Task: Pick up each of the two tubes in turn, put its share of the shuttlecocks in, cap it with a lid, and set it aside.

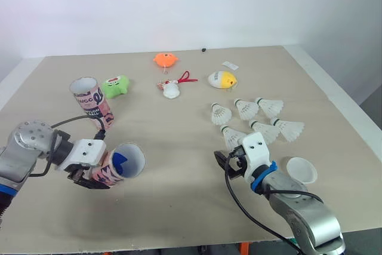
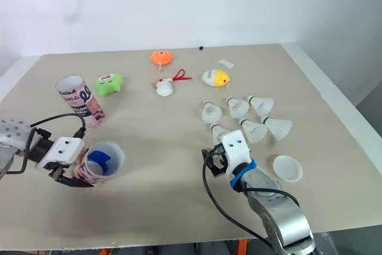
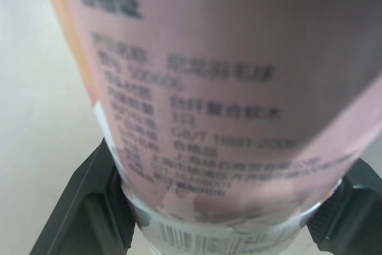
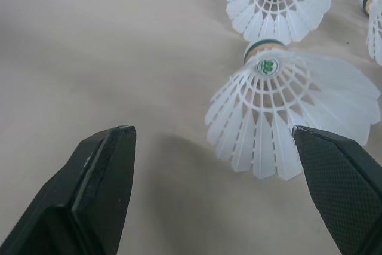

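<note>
Table: pale tabletop [image 1: 179, 207] carrying everything below.
Right gripper [image 1: 230, 159]: low over the table at the near right, fingers spread wide with nothing between them.
Left gripper [image 1: 88, 174]: at the near left, its black fingers [image 3: 83, 207] pressed against both sides of the pink tube [image 1: 119, 164].
Pink tube: tilted well up in that grip, open mouth turned up toward the camera, something blue visible inside. Whether it rests on the table cannot be told.
Lid [image 1: 301, 170]: white and round, on the table just right of the right arm.
Nearest shuttlecock [image 4: 286, 117]: on the table just ahead of the right gripper's fingers.
Other shuttlecocks: five more beyond it, two [image 1: 264, 131] [image 1: 289, 129] in a nearer row and three [image 1: 221, 113] [image 1: 246, 108] [image 1: 270, 107] in a farther row.
Second tube [image 1: 91, 101]: stands on its base at the left, mouth up, beyond the held one.
Green toy [image 1: 116, 86]: just right of the second tube.
White toy with red cord [image 1: 172, 89]: mid-table.
Yellow-and-white toy [image 1: 222, 79]: beyond the shuttlecocks.
Orange toy [image 1: 165, 60]: farthest back.
</note>
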### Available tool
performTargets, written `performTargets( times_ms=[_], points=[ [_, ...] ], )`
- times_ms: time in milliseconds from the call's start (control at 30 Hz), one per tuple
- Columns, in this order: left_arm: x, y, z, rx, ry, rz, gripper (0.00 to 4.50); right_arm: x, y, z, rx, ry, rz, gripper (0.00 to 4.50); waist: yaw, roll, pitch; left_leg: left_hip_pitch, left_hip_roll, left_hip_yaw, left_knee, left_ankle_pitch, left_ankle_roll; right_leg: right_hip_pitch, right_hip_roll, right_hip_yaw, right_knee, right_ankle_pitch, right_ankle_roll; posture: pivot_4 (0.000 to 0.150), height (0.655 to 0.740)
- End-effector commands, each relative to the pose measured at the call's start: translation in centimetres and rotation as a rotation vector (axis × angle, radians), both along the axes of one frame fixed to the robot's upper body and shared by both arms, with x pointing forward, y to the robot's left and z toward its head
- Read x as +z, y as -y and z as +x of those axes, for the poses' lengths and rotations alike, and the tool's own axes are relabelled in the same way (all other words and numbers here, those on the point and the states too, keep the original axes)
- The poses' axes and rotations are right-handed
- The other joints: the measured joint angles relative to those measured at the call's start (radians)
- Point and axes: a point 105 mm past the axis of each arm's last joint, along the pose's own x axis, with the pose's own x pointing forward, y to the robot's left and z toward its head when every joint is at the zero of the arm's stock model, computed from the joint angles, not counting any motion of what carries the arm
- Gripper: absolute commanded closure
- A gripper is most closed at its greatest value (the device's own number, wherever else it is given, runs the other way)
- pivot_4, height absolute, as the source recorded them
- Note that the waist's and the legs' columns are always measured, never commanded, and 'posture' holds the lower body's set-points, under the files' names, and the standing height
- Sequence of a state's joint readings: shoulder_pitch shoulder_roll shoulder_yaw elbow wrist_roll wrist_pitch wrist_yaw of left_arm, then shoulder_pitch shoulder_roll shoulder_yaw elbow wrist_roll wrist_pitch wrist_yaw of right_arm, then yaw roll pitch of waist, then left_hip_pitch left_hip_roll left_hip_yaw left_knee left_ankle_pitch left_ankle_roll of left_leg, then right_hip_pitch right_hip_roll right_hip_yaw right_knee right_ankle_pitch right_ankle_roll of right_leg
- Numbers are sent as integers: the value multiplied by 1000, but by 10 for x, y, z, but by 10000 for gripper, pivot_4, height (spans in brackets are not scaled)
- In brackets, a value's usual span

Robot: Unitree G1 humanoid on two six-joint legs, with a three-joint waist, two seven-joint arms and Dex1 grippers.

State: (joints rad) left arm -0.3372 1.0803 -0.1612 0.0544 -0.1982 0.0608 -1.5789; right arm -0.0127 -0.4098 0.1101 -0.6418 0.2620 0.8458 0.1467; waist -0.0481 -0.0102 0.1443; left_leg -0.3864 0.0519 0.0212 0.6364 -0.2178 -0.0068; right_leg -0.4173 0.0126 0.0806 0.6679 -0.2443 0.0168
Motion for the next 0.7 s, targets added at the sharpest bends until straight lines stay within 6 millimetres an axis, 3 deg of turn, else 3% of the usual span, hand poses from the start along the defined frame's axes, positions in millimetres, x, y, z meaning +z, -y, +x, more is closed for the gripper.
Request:
performTargets(
  times_ms=[33,667,700],
  points=[
    [-16,1,-8,40,-101,10,15653,12,-5,3,6,61,2,0,0,0,0,-1,-1,0,0,0,0,0,0,1,0,0,0,1500,7400],
    [-24,15,-5,12,-100,-66,15653,10,-2,10,-35,63,-51,0,4,0,0,-6,-10,4,0,-3,-4,-1,-3,20,-1,-3,9,1500,7400],
    [-24,16,-6,12,-99,-67,15682,9,1,12,-57,66,-64,2558,4,0,0,-6,-11,4,0,-3,-4,-1,-3,21,-1,-3,9,1500,7400]
  ],
)
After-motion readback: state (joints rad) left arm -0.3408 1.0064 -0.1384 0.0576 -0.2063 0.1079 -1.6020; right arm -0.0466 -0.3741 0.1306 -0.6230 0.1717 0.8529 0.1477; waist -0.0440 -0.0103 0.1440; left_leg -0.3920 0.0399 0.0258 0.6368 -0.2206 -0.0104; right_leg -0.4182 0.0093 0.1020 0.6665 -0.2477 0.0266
